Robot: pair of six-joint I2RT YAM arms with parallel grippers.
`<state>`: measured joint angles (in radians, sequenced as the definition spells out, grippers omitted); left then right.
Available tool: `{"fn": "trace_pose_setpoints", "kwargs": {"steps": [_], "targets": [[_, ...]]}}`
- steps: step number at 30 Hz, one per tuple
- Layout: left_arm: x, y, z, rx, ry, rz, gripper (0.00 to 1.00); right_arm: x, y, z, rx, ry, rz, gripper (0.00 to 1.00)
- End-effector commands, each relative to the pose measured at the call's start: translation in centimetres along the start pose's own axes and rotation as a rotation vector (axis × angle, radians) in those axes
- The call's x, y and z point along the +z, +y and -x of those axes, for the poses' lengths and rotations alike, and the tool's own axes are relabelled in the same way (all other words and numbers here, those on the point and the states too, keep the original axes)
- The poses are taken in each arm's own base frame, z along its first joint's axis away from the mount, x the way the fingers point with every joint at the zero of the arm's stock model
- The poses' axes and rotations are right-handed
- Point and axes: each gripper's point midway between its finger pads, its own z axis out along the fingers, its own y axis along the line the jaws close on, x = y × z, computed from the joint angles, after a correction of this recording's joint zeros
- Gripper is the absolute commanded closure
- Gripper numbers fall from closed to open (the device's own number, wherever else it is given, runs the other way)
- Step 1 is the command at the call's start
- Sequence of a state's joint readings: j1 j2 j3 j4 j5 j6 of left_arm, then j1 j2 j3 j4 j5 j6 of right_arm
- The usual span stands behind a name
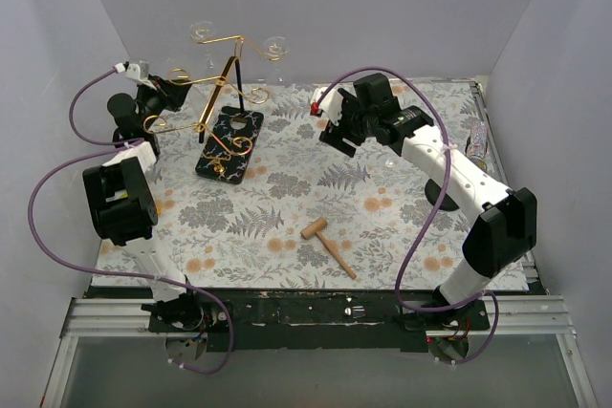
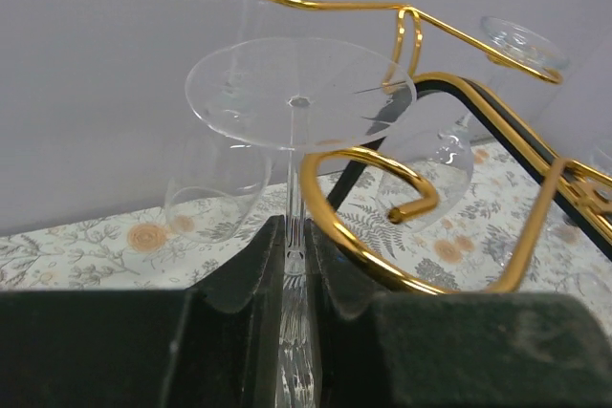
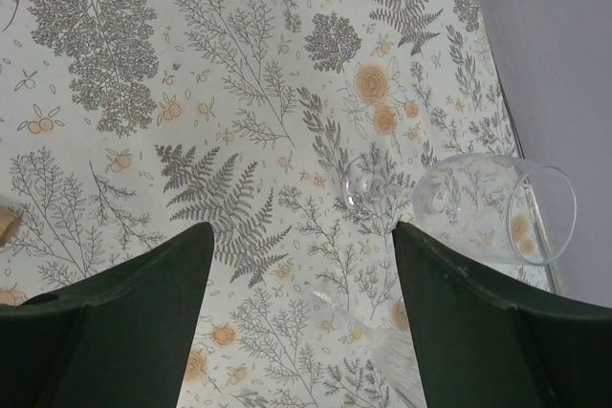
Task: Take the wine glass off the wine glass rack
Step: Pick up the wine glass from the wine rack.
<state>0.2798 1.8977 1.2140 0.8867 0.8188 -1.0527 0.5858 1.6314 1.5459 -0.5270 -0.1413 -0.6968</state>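
Note:
The wine glass rack, gold wire with scroll-ended arms, stands on its black base at the back left. My left gripper is at its left arm. In the left wrist view the gripper is shut on the stem of an upside-down wine glass, whose round foot sits just left of the curled gold arm end. Two more glasses hang on the upper arms. My right gripper is open and empty over the cloth, right of the rack.
A clear wine glass lies on its side on the floral cloth near my right gripper, with a second glass stem beside it. A wooden mallet lies front centre. A shiny can sits at the right edge.

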Motion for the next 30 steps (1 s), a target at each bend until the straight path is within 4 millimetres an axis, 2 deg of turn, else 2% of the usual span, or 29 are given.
{"fn": "trace_pose_setpoints", "kwargs": {"steps": [1,5,12,17,21,24,30], "targets": [[0.0,-0.6,4.7,0.023,-0.111,0.109,1.00,-1.4,-0.5,2.1,-0.005,-0.076,-0.037,0.16],[-0.5,-0.4,4.6,0.008,-0.117,0.131,1.00,-1.4,-0.5,1.8,-0.004,-0.070,-0.039,0.16],[-2.1,1.7,5.0,0.039,-0.130,0.219,1.00,-1.5,-0.8,2.3,-0.009,-0.073,-0.038,0.15],[-3.1,3.6,6.3,0.147,-0.111,0.277,1.00,-1.2,-1.1,2.9,-0.009,-0.085,-0.032,0.16],[-3.7,5.0,6.3,0.236,-0.062,0.330,1.00,-1.1,-1.2,3.4,-0.008,-0.100,-0.028,0.16],[-4.5,5.5,7.1,0.291,-0.058,0.359,1.00,-1.2,-1.5,4.3,-0.005,-0.122,-0.020,0.16],[-4.8,4.8,10.6,0.415,-0.069,0.367,1.00,-1.1,-2.0,7.2,0.019,-0.209,0.004,0.16]]}}
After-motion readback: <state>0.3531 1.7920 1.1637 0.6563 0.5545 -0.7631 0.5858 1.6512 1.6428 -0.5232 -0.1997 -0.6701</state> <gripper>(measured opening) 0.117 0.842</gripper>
